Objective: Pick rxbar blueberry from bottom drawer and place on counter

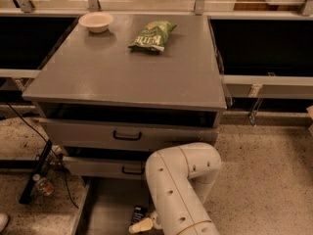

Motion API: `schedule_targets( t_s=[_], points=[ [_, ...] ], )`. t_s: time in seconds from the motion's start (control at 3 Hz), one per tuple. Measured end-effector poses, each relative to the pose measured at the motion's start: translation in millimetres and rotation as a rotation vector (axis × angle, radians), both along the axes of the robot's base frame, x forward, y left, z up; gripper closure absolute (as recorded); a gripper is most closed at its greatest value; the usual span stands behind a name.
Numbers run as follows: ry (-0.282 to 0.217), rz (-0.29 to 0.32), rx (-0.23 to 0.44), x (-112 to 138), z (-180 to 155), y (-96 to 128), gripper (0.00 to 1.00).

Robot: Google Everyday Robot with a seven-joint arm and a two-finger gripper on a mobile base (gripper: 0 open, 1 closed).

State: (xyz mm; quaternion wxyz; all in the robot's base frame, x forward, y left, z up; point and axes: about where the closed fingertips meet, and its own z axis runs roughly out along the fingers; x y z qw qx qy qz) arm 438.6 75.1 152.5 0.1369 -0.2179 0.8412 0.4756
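— Where is the gripper [142,224], and how do its jaws stand?

— Low at the bottom edge of the view, down inside the wide, shallow grey bottom drawer [106,205], which stands open. Only a cream, rounded tip shows. Whether the jaws are open or closed cannot be told.

— And the bar?

— The small, flat rxbar blueberry in its near-black wrapper [139,212] lies on the drawer's plain floor, just beside that cream tip. A pale mark shows on the wrapper, but no word can be read. Whether the tip touches the bar cannot be told either.

— What carries the gripper?

— A thick, smooth white arm [182,185], tubular and bent at an elbow, dotted with small dark holes and banded by a thin yellowish ring.

— Further out?

— Two grey upper drawers [98,133], each with a black handle, sit above the open one. Over them lies the broad matte grey desk [122,72]. At its far end rest a crinkled green chip bag [152,35], its print too small to read, and a shallow cream round bowl [96,21]. On the speckled floor [264,180] to the left lies a clear plastic bottle [43,185] beside black cables.
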Motion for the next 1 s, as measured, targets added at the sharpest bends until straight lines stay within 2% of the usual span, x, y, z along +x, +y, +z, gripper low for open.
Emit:
schedule_targets(
  t_s=[0.33, 0.67, 1.0],
  points=[
    [-0.006, 0.002, -0.030, -9, 13, 6, 0.00],
    [-0.027, -0.006, -0.086, -24, 41, 20, 0.00],
    [-0.056, 0.006, -0.129, -37, 47, 16, 0.00]
  ],
)
